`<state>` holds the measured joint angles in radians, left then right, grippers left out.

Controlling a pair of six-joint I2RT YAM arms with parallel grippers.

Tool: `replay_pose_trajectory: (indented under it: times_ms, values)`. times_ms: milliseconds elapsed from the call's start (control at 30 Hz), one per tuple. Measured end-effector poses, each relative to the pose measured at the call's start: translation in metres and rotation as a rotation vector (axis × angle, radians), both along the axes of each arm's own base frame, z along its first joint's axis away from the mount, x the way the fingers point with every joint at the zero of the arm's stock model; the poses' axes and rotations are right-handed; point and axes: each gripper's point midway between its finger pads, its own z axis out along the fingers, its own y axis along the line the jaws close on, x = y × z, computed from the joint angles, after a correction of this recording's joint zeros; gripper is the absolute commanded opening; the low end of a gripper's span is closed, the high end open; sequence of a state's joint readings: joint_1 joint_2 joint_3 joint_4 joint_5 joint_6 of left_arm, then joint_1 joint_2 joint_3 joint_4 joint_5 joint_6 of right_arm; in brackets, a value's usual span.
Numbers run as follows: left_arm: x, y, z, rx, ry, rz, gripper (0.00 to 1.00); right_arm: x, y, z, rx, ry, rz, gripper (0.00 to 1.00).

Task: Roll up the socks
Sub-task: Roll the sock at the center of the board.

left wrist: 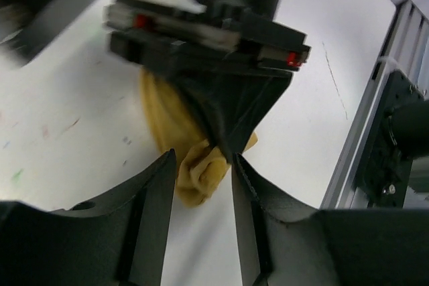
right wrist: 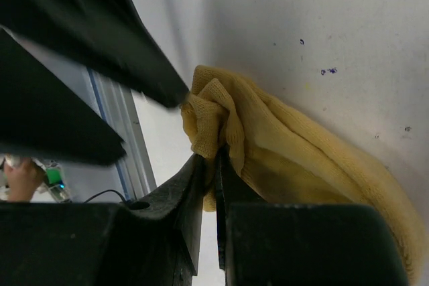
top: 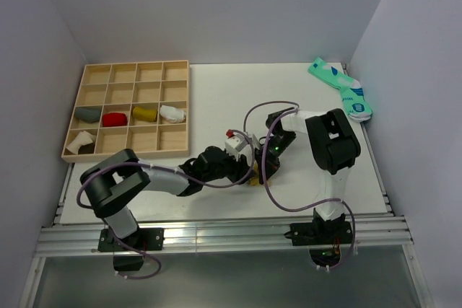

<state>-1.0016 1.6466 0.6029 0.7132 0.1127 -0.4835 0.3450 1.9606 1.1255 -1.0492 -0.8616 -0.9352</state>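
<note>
A mustard-yellow sock (left wrist: 194, 177) lies bunched on the white table near its front middle. In the top view only a sliver of it (top: 253, 176) shows under the two wrists. My right gripper (right wrist: 216, 157) is shut on a folded edge of this sock (right wrist: 301, 159); in the left wrist view it (left wrist: 220, 144) comes down as a dark wedge onto the fold. My left gripper (left wrist: 201, 165) is open, its tips on either side of the sock's bunched end, close to the cloth. Its fingers (right wrist: 100, 25) show at the upper left of the right wrist view. No beige sock with brown bands is in view.
A wooden compartment tray (top: 173, 68) stands at the back left with several rolled socks in it. A teal and white sock pair (top: 343, 86) lies at the back right corner. The metal rail (top: 216, 232) runs along the table's front edge, close to the grippers.
</note>
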Motion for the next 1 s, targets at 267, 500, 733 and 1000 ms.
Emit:
replay_pose_trajectory:
  times_ms: [267,500,733,1000]
  values:
    - [-0.005,-0.025,-0.013,0.041,-0.04,-0.151,0.42,-0.001,-0.004,0.0,-0.002,0.042,-0.024,0.09]
    - [-0.01,-0.028,-0.028,0.069,-0.031,-0.198,0.41,-0.001,-0.005,0.0,-0.006,0.053,-0.028,0.09]
    - [-0.014,-0.027,-0.043,0.089,-0.005,-0.218,0.4,0.0,-0.006,0.0,-0.009,0.064,-0.032,0.09]
    - [-0.014,-0.031,-0.049,0.08,0.028,-0.213,0.12,0.001,-0.007,-0.001,-0.026,0.066,-0.041,0.21]
